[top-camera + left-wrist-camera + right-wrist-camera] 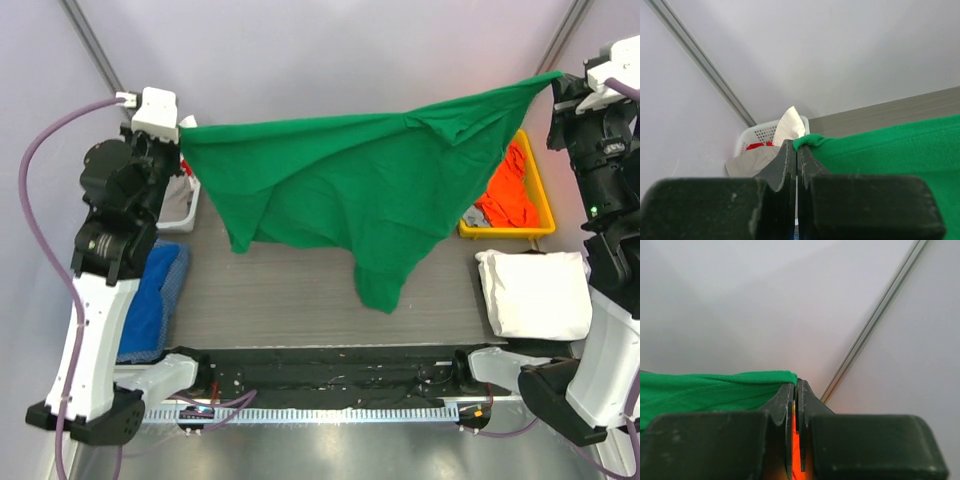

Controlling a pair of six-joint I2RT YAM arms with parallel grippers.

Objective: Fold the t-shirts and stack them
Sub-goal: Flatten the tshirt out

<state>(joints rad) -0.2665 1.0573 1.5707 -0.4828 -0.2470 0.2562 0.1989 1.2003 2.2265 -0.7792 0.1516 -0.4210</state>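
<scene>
Step in hand: airing out the green t-shirt [340, 180] so it can be laid flat for folding.

Position: the shirt hangs between the two arms above the bench [300, 290]. Whether its lowest tip touches the surface I cannot tell.

Left tool [796, 146]: jaws pressed together, pinching a rolled edge of the shirt right at the fingertips.
Right tool [796, 386]: jaws likewise pressed together on the opposite corner, with green cloth caught at the tip.

Shape: the upper edge runs nearly straight from pinch to pinch. There is a doubled-over flap near the right end. Below, the body sags unevenly, with one long tongue hanging lowest, right of centre.

Judgement on doing this well:
- Both pinches are shallow, so pulling the arms further apart risks slipping a corner. Hold the tension and add none.
- Bring both tools down together and level, letting the hanging tongue land first, then draw the cloth out so it settles flat.
- The doubled flap on the right probably needs smoothing before any fold.

Materials: the green cloth is a soft matte knit with no stiffness and drapes in deep folds.

Other items:
- The white t-shirt [535, 290] lies as a thick folded rectangle on the bench by the right arm.
- The orange t-shirt [508, 192] sits crumpled in a rigid yellow bin [543, 205] just behind it.
- A perforated white basket [756, 136] stands beside the left arm.
- A blue cloth [155, 300] lies on the bench by the left arm.
</scene>
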